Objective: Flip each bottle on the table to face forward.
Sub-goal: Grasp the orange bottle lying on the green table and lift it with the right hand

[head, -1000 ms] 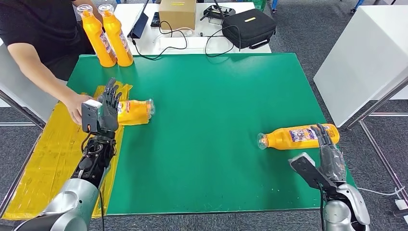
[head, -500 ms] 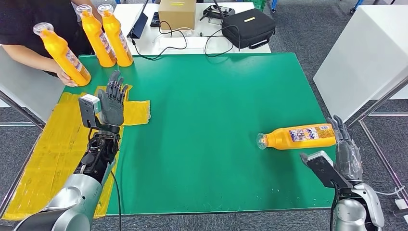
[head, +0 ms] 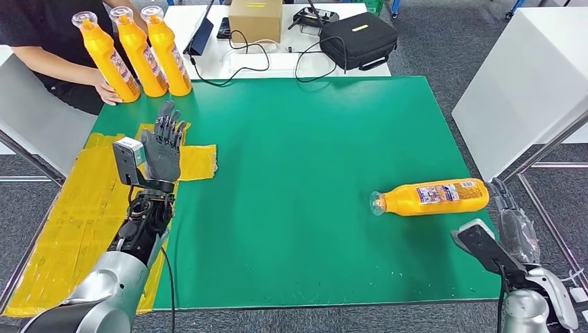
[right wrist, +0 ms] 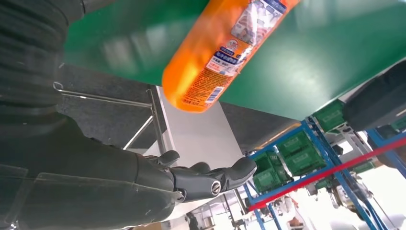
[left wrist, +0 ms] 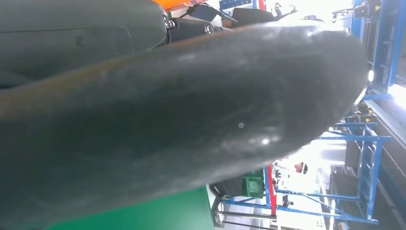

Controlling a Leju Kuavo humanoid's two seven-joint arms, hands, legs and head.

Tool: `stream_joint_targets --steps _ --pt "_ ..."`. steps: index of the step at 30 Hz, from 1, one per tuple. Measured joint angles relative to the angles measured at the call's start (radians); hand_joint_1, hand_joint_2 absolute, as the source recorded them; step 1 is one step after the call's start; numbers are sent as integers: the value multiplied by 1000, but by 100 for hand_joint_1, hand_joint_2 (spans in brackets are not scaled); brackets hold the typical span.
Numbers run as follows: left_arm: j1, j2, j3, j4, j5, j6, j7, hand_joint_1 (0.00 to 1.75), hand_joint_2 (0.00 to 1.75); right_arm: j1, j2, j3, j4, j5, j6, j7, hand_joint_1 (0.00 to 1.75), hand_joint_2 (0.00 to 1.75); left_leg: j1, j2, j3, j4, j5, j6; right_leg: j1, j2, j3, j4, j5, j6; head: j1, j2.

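One orange bottle [head: 430,197] lies on its side at the right of the green table [head: 312,139], cap pointing left, label up; its base end appears in the right wrist view [right wrist: 225,52]. My right hand [head: 516,232] is open just off the table's right edge, near the bottle's base and apart from it. My left hand [head: 163,147] is raised open over the yellow sheet [head: 197,161] at the left, holding nothing. Three orange bottles [head: 135,52] stand upright at the far left corner. A person's hand [head: 107,92] rests against the leftmost one.
A white table behind carries a cardboard box [head: 256,19], a black bag [head: 358,38] and cables. A white cabinet [head: 527,83] stands to the right. Yellow sheeting [head: 62,222] covers the table's left edge.
The person has stood the third bottle upright beside the other two. My right hand has drawn back to the right, away from the lying bottle. My left hand has barely moved.
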Motion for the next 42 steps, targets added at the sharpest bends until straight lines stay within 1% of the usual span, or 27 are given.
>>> stream_joint_targets --steps 5,10,15,22,31,34,37,42 --pt "6 2 0 -10 0 -4 0 0 0 5 -44 -26 19 -34 18 -20 0 175 0 0 0 0 0 0 0 0 0 0 0 0 0 0" --pt "8 5 0 -11 11 -5 -15 0 0 17 -79 -39 40 -38 24 -28 0 175 -1 0 -1 0 0 0 -1 0 0 0 0 0 0 0" --pt "6 9 0 -11 19 -7 -16 0 0 -35 -116 -19 110 -10 21 -10 0 175 -1 0 -1 0 0 1 -1 0 0 0 0 0 0 0" --pt "-1 23 0 -11 28 -12 -13 0 0 -125 -184 50 232 5 15 7 0 175 -1 -1 -1 0 2 2 -1 -1 0 0 1 1 0 0" --pt "-38 27 0 14 39 -13 -8 0 0 -282 -246 169 428 39 -13 35 0 175 -1 -1 -1 0 2 2 -1 -2 1 0 1 1 0 0" --pt "-62 28 0 31 46 -11 0 0 0 -318 -254 211 483 54 -16 38 0 175 -1 -1 -1 0 2 2 -1 -2 0 0 2 2 0 0" --pt "-87 31 0 59 59 -13 -13 0 0 -375 -254 263 568 80 -34 44 0 175 -1 0 -2 0 2 2 -1 -1 0 1 2 2 0 0" --pt "-106 38 0 102 71 -21 -21 0 0 -459 -233 371 729 132 -68 56 0 175 -1 -1 -1 0 3 2 0 -2 0 1 2 2 0 0"
